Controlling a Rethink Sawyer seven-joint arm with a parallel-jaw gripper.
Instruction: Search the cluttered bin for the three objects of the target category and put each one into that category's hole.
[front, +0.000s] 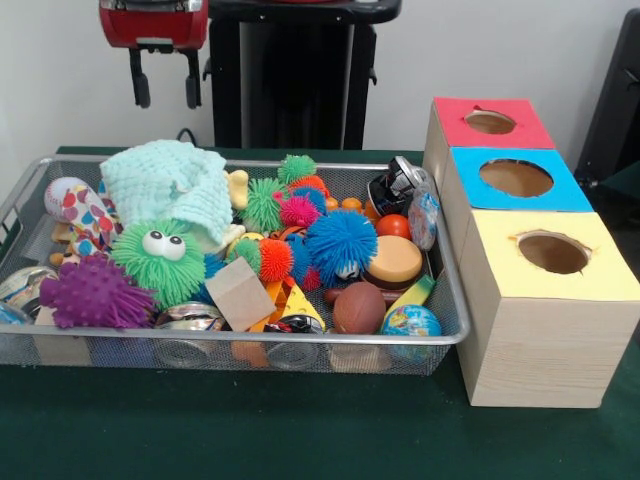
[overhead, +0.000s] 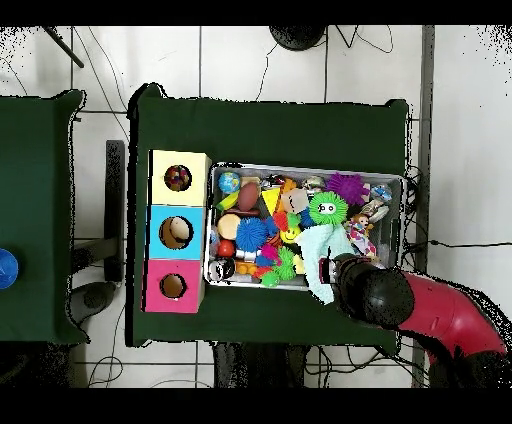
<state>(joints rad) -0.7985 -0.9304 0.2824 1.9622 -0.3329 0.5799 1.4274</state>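
Front view: your gripper (front: 166, 78) is hanging with jaws spread and empty, above the bin's (front: 250, 165) far rim, over the mint-green cloth (front: 175, 185). One dotted white cloth piece (front: 82, 212) is lying at the bin's end farthest from the yellow-topped box (front: 545, 300); its hole (front: 552, 252) is possibly holding something dark.

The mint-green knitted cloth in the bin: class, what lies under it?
The mint-green knitted cloth lies beside the green googly-eyed pom-pom, and a dotted white cloth piece shows beside its edge. Whatever lies beneath the cloth's middle in the bin is covered.
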